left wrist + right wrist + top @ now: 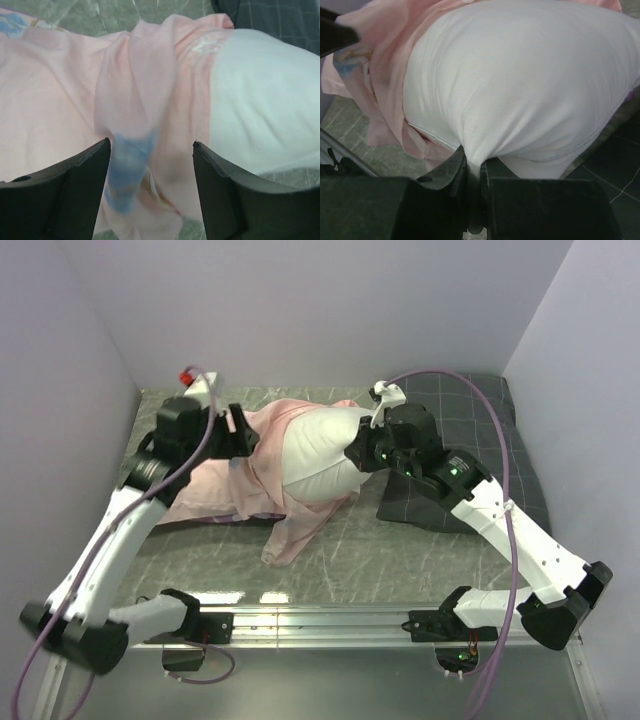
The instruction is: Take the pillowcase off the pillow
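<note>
Pillowcase (262, 455), thin and limp, bunched centre-left, half off the soft pillow (322, 452); right gripper (472, 160) pinches pillow, left gripper (151, 145) gapes astride a loose fold, probably the best hold.

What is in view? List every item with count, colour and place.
pillowcase: one, pink, bunched left of centre, partly off the pillow.
pillow: one, white, centre, right end bare.
checked pillow: one, dark grey, far right.
table: one, grey-green marbled, beneath everything.
left claw: one, black, open around hanging pillowcase fabric.
right claw: one, black, shut on the pillow's edge.
</note>
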{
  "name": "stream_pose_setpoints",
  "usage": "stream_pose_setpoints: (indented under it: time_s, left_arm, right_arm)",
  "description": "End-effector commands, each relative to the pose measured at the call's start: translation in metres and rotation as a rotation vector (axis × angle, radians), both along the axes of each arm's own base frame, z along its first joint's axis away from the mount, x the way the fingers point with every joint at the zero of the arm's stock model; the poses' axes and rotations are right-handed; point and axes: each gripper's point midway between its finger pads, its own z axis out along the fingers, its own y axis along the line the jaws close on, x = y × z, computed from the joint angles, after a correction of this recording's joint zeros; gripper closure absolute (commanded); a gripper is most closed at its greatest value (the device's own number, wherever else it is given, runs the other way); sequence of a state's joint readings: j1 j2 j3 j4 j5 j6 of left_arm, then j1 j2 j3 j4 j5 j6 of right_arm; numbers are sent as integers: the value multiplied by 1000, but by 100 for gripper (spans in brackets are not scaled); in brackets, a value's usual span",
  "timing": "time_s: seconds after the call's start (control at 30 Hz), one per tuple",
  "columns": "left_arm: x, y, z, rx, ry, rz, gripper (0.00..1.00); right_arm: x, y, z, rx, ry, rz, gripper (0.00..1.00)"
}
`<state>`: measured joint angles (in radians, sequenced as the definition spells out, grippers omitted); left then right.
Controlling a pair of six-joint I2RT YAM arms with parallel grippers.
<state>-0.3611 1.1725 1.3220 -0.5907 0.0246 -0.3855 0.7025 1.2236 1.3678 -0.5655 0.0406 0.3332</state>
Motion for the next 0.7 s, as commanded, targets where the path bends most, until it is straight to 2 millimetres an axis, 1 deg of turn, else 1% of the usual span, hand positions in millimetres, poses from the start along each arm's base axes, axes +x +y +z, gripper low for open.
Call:
stream_pose_setpoints:
  time_s: [0.0, 0.03, 0.07, 0.1, 0.13, 0.17, 0.2, 0.27, 0.3, 0.33, 0.37, 0.43, 0.47, 0.5, 0.57, 0.63, 0.67]
  left_arm:
    - [-33, 16, 1, -22, -36, 47, 28]
    - [-39, 18, -4, -35, -25, 52, 28]
    - [-50, 20, -2, -51, -39, 49, 28]
    - [-56, 21, -17, -44, -9, 49, 28]
    - [-62, 20, -23, -56, 10, 42, 28]
    - [-68, 22, -24, -63, 4, 42, 28]
    - [-73, 20, -36, -64, 35, 28, 28]
    - [-81, 17, -43, -91, 49, 21, 28]
    - [-85, 15, -56, -90, 76, 11, 28]
    - [-87, 14, -61, -105, 90, 12, 29]
    - [-92, 9, -70, -117, 107, -10, 29]
    - [-95, 4, -78, -145, 127, -16, 29]
    - [-97, 0, -79, -164, 121, -29, 29]
    - [-99, -2, -89, -166, 140, -33, 29]
    - [-102, -7, -91, -189, 142, -34, 28]
    - [-101, -13, -91, -217, 142, -35, 28]
    - [-100, -15, -96, -215, 151, -31, 28]
  right_arm:
    - [13, 6, 49, 132, -135, -33, 100]
    - [13, 6, 50, 133, -138, -35, 100]
    - [14, 6, 47, 128, -135, -37, 100]
    - [14, 6, 47, 127, -135, -39, 100]
    - [15, 6, 46, 124, -134, -42, 100]
    - [15, 5, 45, 120, -132, -42, 100]
    - [15, 5, 45, 119, -132, -45, 100]
    - [16, 3, 44, 114, -133, -52, 100]
    - [16, 3, 44, 110, -135, -54, 100]
    - [16, 3, 45, 113, -137, -56, 100]
    - [16, 1, 45, 110, -139, -61, 100]
    - [15, 0, 45, 107, -140, -65, 100]
    - [16, -1, 46, 106, -142, -71, 100]
    - [16, -2, 46, 106, -142, -71, 100]
    - [16, -3, 47, 104, -146, -74, 100]
    - [17, -4, 48, 98, -150, -79, 100]
    - [17, -4, 49, 97, -151, -80, 100]
